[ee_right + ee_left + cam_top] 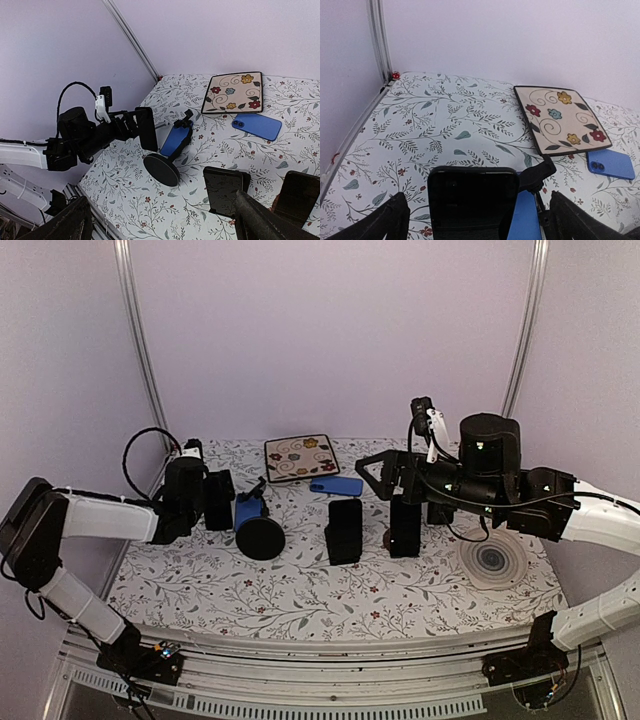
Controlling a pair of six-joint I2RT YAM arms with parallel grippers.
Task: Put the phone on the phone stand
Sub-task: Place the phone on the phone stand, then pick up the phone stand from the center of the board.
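Left hand: fingers stand wide apart, a gap showing on each side of the black phone beyond them, so I read nothing clamped
Right hand: fingers apart, empty, hovering over the desk at the 3 o'clock side
Black phone: upright just beyond my open left fingertips, at 9 o'clock on the desk in the top view; I can't tell whether its lower edge sits on anything
Stand: blue plate on a round black base, just beside the phone at its 3 o'clock; the wrist view shows the plate peeping out behind the phone's right edge
Contact: I can't tell whether the phone's back leans on the plate or stands clear of it
Blue phone: flat on the desk at 12 o'clock, just below the floral tile, well apart from both hands
Step in hand, my judgement: moving the open, empty left hand by the phone
How I'd do it well: keep the fingers spread and back the left hand straight out toward 9 o'clock, without brushing the phone's edges
Check: watch from the right wrist camera that the phone stays steady
Risk: the stand looks light, so a nudge on the base could tip both
Right arm: I'd hold it where it is, clear of the two black blocks at centre
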